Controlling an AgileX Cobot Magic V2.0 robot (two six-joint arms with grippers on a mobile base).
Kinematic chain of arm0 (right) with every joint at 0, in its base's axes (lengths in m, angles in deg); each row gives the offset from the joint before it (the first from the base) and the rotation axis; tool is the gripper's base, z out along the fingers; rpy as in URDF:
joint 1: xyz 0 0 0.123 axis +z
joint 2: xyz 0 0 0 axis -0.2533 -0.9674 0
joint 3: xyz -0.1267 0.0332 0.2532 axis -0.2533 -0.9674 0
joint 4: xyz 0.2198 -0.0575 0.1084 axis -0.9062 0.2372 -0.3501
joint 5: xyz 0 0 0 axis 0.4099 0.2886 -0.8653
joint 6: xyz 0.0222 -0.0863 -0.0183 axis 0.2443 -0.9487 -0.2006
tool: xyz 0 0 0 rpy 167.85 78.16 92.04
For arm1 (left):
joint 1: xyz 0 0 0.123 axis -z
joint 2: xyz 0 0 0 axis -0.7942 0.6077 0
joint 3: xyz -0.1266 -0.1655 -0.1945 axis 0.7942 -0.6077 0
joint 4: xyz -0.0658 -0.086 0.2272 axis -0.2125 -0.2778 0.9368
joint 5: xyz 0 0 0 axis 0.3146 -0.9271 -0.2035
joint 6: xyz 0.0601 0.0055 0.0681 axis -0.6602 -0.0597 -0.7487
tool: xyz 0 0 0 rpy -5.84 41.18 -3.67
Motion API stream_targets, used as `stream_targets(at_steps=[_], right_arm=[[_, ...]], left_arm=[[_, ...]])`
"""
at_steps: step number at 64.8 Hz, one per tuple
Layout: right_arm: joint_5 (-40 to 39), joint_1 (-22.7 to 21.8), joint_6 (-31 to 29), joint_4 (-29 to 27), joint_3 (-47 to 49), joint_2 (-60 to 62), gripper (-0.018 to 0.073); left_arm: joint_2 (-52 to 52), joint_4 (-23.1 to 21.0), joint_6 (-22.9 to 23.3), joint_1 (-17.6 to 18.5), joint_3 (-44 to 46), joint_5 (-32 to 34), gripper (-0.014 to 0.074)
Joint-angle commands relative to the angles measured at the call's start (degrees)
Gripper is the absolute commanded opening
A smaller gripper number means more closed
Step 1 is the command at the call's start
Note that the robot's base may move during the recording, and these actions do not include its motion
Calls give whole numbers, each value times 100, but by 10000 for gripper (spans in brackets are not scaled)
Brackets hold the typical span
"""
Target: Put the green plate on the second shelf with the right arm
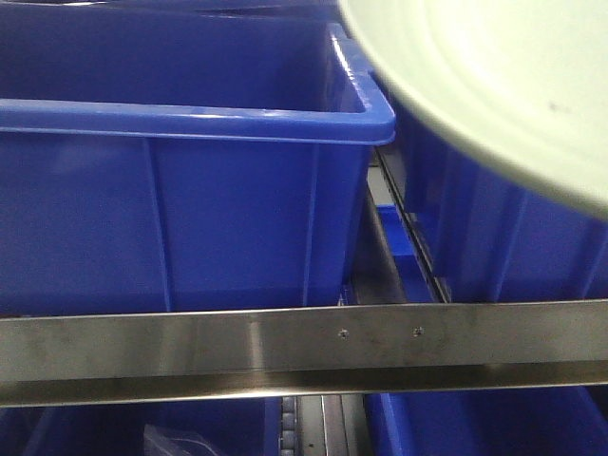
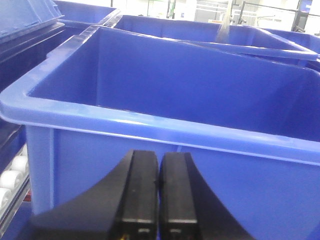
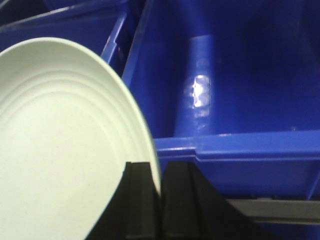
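The green plate (image 1: 503, 76) is pale sage green, held tilted at the top right of the front view, in front of the blue bins. In the right wrist view it (image 3: 60, 140) fills the left half. My right gripper (image 3: 159, 172) is shut on its rim, one black finger on each face. The plate hangs above the near edge of a blue bin (image 3: 240, 150). My left gripper (image 2: 160, 165) is shut and empty, close to the front wall of a blue bin (image 2: 165, 125).
A large blue bin (image 1: 190, 171) stands on the shelf at left, another blue bin (image 1: 494, 247) at right behind the plate. A steel shelf rail (image 1: 304, 347) runs across below them. More blue bins (image 1: 475, 427) sit underneath.
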Motion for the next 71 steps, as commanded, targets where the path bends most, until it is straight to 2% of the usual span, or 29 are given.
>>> stream_targets(at_steps=[1, 41, 60, 71], right_arm=[[-700, -30, -8, 47, 171, -60, 48], [-704, -30, -8, 47, 171, -60, 48], [-1772, -30, -8, 78, 171, -60, 48], [-1949, -30, -8, 504, 171, -121, 48]], left_arm=[[-104, -47, 19, 37, -234, 510, 130], [-104, -47, 19, 37, -234, 510, 130], [-104, -47, 19, 37, -234, 510, 130], [-104, -47, 19, 37, -234, 510, 130]])
